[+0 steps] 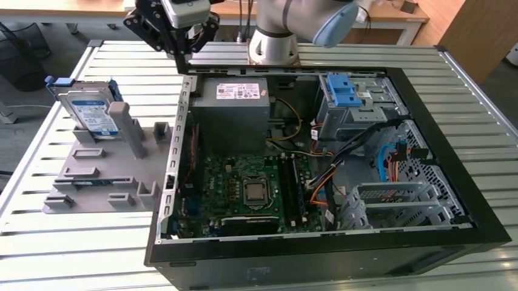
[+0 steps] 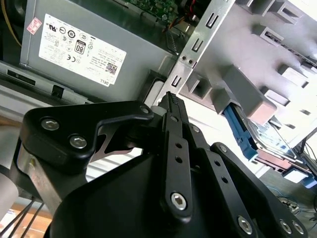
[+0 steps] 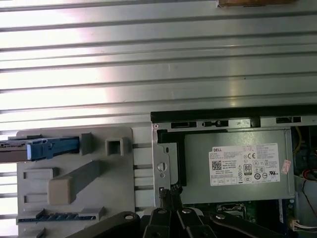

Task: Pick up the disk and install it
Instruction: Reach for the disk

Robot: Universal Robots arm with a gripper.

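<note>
**My black hand (image 1: 184,59) clenched, empty**

It hangs over the open black computer case's (image 1: 324,260) corner. The flat silver disk (image 1: 87,112), blue-framed, stands upright in a grey plastic rack (image 1: 91,195) on the slatted metal worktop (image 1: 48,242).

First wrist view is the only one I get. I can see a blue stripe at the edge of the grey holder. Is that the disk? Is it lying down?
Observer: It is the disk. In the exterior view the disk stands upright on its edge in the grey holder, and its white-and-blue label is showing.
Operator: Is the gripper holding it?
Observer: No. The gripper is shut on nothing. It is by the computer case's corner next to the power supply, apart from the disk.
Operator: What else is in the case?
Observer: A blue-topped metal cage sits to the exterior view's right of the power supply.
</note>
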